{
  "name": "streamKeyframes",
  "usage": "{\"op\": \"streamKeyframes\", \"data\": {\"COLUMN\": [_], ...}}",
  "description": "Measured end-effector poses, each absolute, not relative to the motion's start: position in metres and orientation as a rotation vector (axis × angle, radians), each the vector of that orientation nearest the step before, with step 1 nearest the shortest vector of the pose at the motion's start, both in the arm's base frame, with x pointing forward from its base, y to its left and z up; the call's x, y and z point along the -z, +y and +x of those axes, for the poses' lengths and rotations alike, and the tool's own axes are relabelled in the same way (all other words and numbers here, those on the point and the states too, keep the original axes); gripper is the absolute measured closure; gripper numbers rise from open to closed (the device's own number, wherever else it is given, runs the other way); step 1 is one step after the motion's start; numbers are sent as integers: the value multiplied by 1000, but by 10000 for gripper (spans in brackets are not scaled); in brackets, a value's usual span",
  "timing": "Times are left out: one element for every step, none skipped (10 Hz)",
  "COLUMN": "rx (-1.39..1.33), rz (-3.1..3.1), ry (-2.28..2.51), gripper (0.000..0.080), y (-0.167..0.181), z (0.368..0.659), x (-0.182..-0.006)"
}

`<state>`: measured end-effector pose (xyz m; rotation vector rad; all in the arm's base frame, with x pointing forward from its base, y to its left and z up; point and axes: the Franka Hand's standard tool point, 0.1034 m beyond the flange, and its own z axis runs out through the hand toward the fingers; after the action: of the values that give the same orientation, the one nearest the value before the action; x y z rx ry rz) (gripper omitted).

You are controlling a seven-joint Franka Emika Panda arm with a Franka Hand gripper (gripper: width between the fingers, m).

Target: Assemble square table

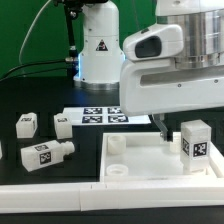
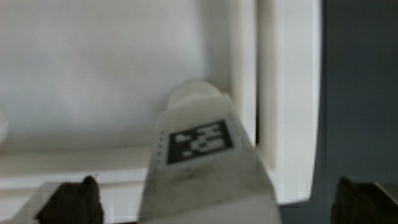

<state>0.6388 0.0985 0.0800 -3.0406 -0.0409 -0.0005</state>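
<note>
The white square plate point(image 1: 150, 162) lies at the front on the exterior view's right, with round sockets along its near-left side. One white tagged leg point(image 1: 194, 141) stands upright on the plate's right corner. My gripper point(image 1: 178, 130) is open and hangs over that leg. One dark finger point(image 1: 165, 127) shows just left of it. In the wrist view the leg point(image 2: 210, 150) stands between my two fingertips point(image 2: 71, 202) with a gap on each side, over the plate point(image 2: 89, 80). Three more legs lie loose on the black table: two at the back left point(image 1: 26, 124) point(image 1: 61, 125), one nearer point(image 1: 45, 155).
The marker board point(image 1: 100, 116) lies flat behind the plate. A long white border rail point(image 1: 50, 190) runs along the front edge. The robot's white base point(image 1: 98, 45) stands at the back, with cables to its left.
</note>
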Motion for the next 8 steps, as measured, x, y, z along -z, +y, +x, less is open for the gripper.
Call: {"op": "streamKeyframes", "data": {"rx": [2,1,1,-3,-8,-15,0,32], "rz": [-3042,-3043,-3044,-3041,-3033,-3019,-2990,-2932], "ry": [30,57,58,132,254,391,577,822], "gripper": [150,236,371,371,518,517,517,517], "y": [97,97,96,96,96,96,98,106], "z": [640,640,640,640,640,640,641,638], "x": [-80,-80,-80,-80,-80,-80,-80,-80]}}
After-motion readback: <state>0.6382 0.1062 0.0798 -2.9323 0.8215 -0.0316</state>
